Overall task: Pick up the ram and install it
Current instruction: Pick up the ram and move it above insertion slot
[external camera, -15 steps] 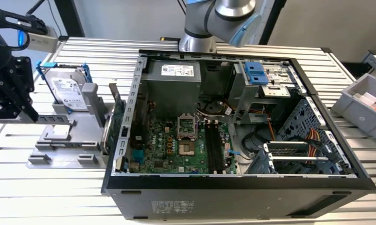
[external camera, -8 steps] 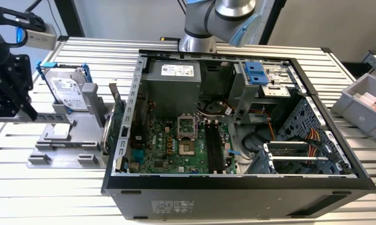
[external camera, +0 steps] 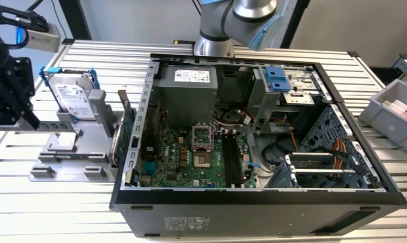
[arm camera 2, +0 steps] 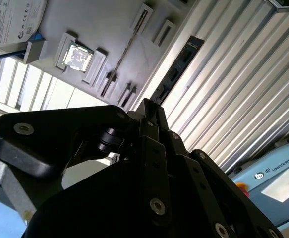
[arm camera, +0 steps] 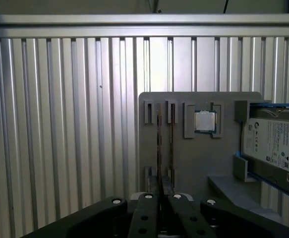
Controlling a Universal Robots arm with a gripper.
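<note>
Hard drive [external camera: 73,96] in fixture [external camera: 61,169] — computer case [external camera: 257,215] just beside

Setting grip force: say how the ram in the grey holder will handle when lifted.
The ram stands on edge, very thin: probably light and stiff, yet liable to crack if twisted. Held in slots of the grey holder, it may bind unless lifted straight.

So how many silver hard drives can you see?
1: the silver hard drive in a blue frame stands on the grey holder at the exterior view's left. Bays in the black computer case could hide others.
</note>
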